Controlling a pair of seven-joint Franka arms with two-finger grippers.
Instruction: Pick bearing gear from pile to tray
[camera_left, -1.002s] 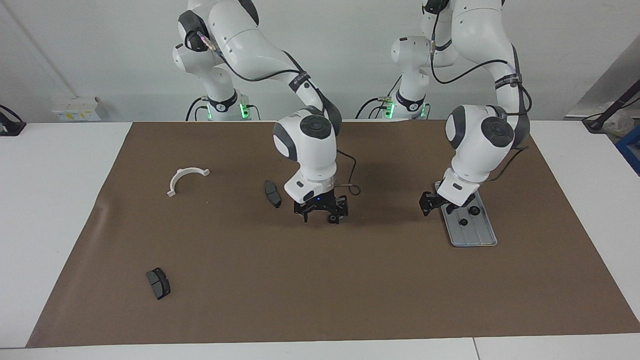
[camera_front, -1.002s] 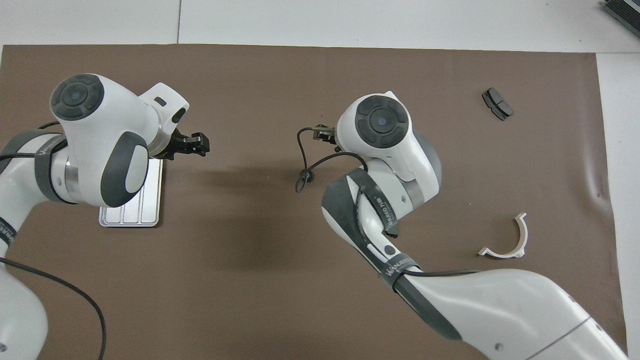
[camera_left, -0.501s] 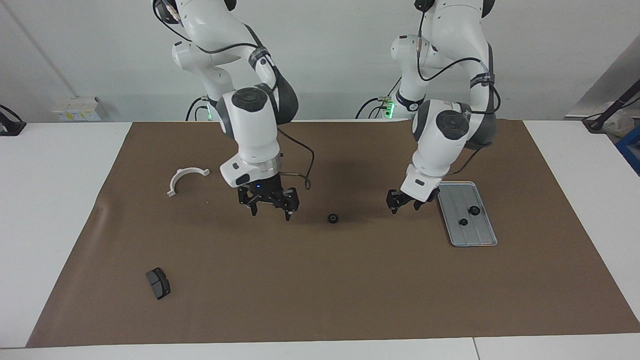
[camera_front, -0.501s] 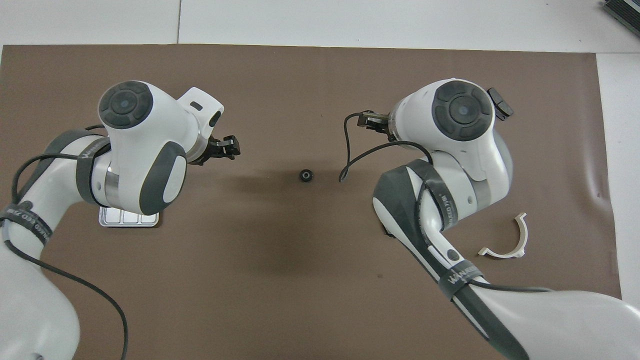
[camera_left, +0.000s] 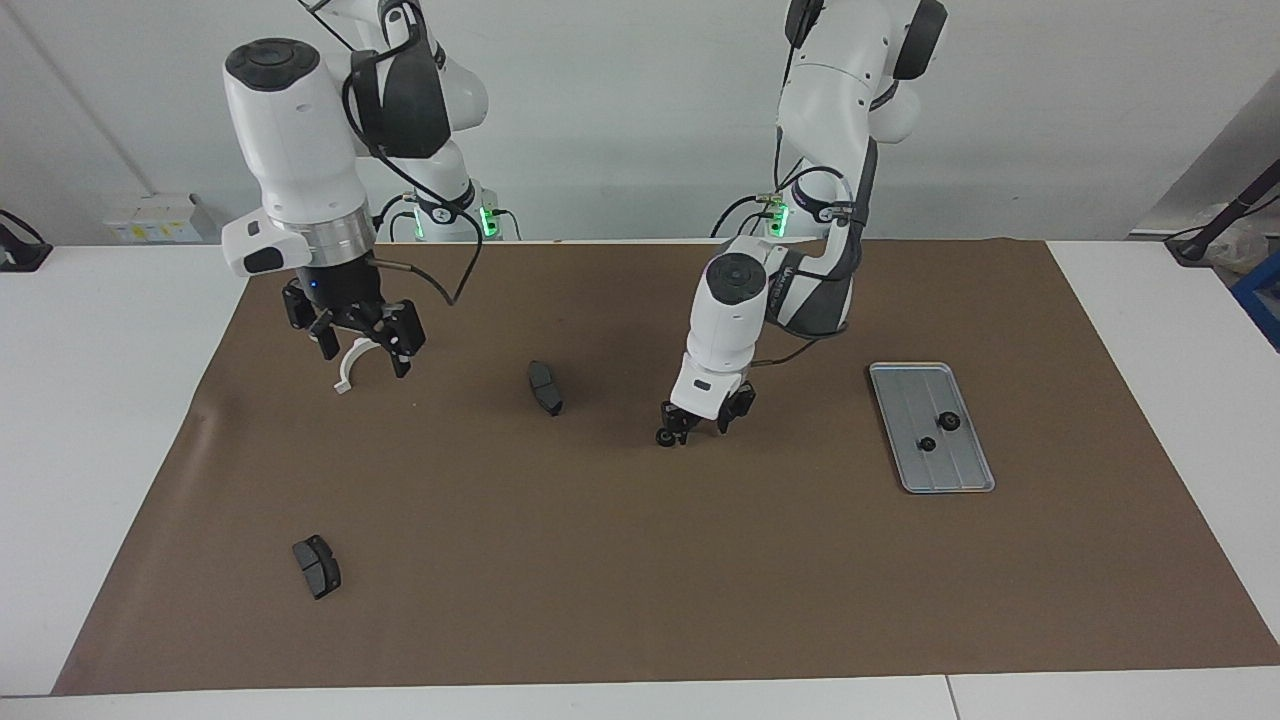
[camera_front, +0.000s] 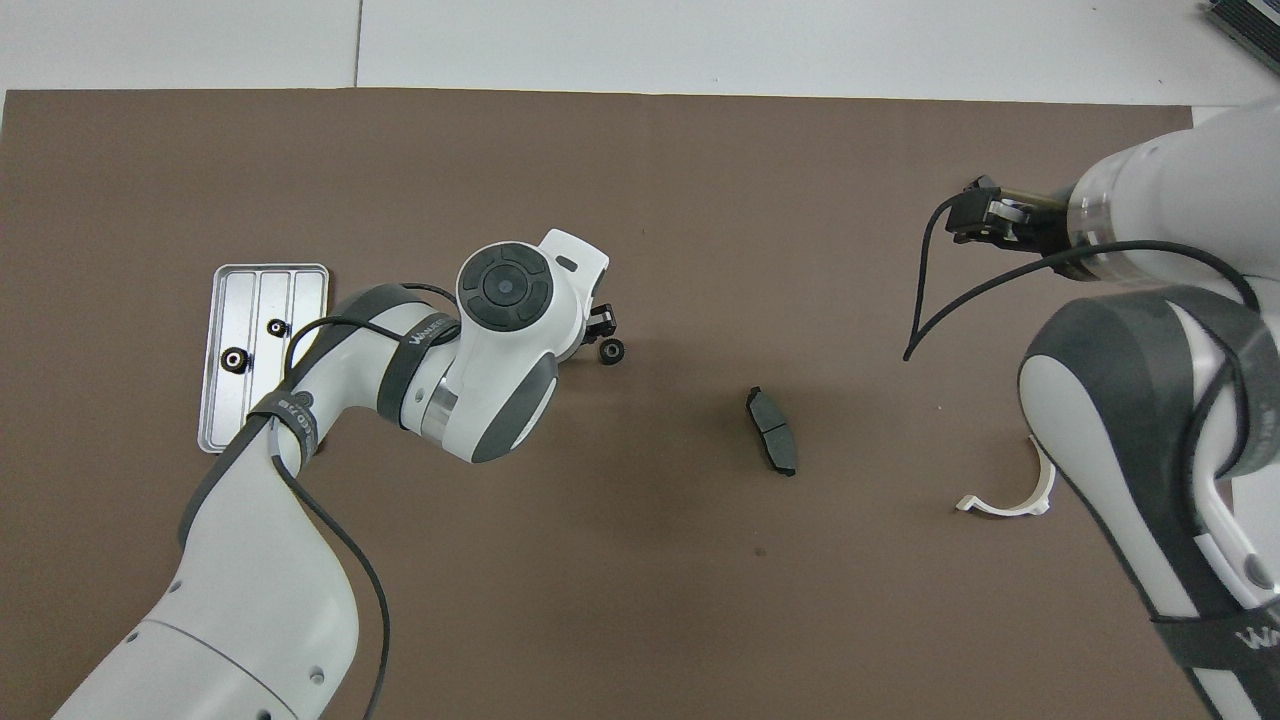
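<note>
A small black bearing gear (camera_left: 665, 437) (camera_front: 611, 351) lies on the brown mat near the middle of the table. My left gripper (camera_left: 698, 424) (camera_front: 604, 328) is low over the mat, open, one fingertip right beside the gear; I cannot tell if the gear sits between the fingers. The silver tray (camera_left: 962, 472) (camera_front: 300, 300) lies toward the left arm's end and holds two black gears (camera_left: 950, 421) (camera_front: 234, 360). My right gripper (camera_left: 360, 350) (camera_front: 972, 212) hangs open and empty high up near the far dark pad, past the white half-ring bracket (camera_left: 343, 380) (camera_front: 1005, 505).
One dark grey pad (camera_left: 545, 387) (camera_front: 772, 430) lies between the gear and the bracket. A second pad (camera_left: 317, 566) sits farther from the robots, toward the right arm's end. The brown mat (camera_left: 640, 580) covers most of the white table.
My left gripper left the tray, crossed toward the middle and came down at the gear. The right arm rose and moved right toward the far pad, uncovering the gear and a pad.
</note>
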